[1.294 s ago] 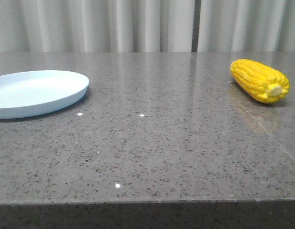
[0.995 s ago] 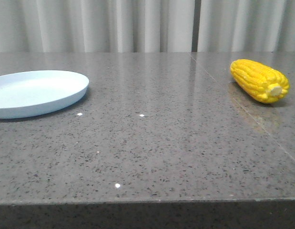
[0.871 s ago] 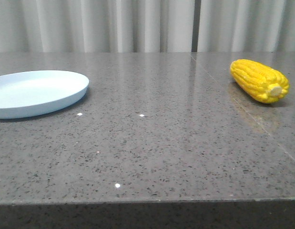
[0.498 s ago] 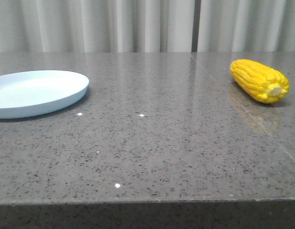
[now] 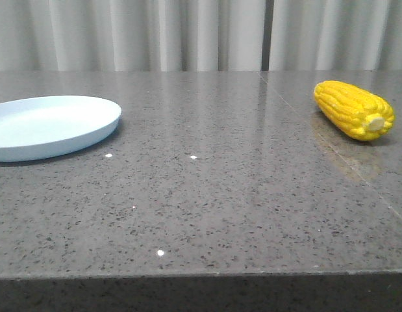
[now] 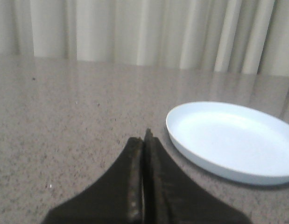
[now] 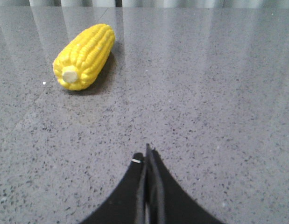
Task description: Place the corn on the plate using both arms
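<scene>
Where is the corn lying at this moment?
In the front view the corn lies on the grey table at the far right, well apart from the plate at the left.

Surface: grey speckled stone table (image 5: 207,195), glossy, with a thin seam running back on the right side
Plate: pale light-blue plate (image 5: 90,133) lies flat on the table at the far left, partly cut off by the front view's edge
Corn: yellow corn (image 5: 352,108) lies on its side on the table at the far right, pale stub end toward the camera
Spacing: plate and corn well apart, bare tabletop between them
Reflections: small bright specks on the tabletop
</scene>
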